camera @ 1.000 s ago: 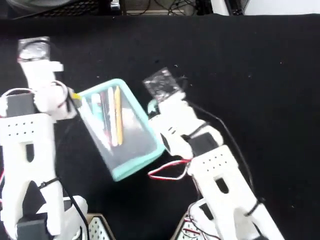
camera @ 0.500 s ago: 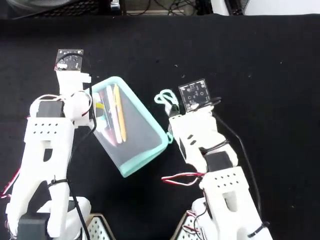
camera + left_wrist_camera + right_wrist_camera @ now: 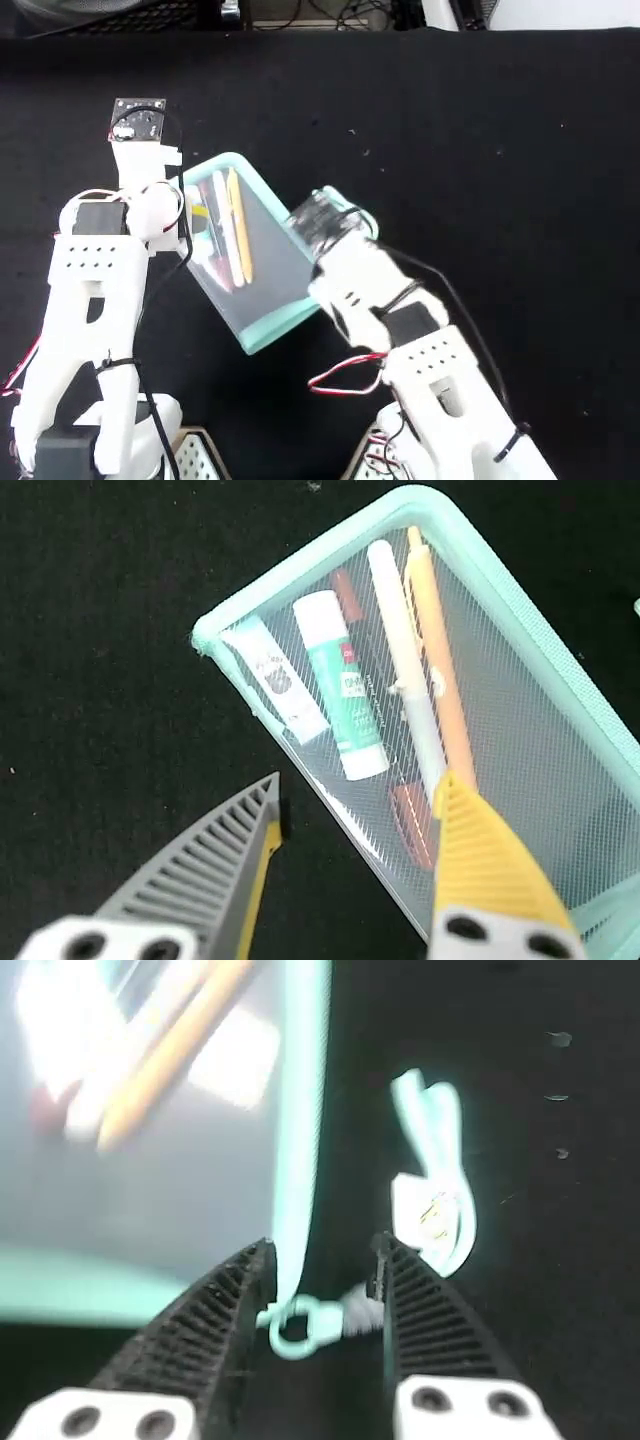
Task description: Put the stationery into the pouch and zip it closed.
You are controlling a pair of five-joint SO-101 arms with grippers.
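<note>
The mint-edged mesh pouch lies tilted between both arms. Inside it are an orange pen, a white pen, a glue stick and a small white tube. My left gripper is open and straddles the pouch's long edge near its corner. My right gripper hangs open over the pouch's right-hand zip edge. The mint zip pull ring lies between its black fingers. The mint wrist strap lies loose beside the pouch.
Black cloth covers the table, with free room to the right and at the back. The left arm and right arm flank the pouch. Cables and boards sit at the front edge.
My right arm has swung left from beside the strap back over the pouch's right edge. The left arm moved in to the pouch's corner a second ago and has held still since.
</note>
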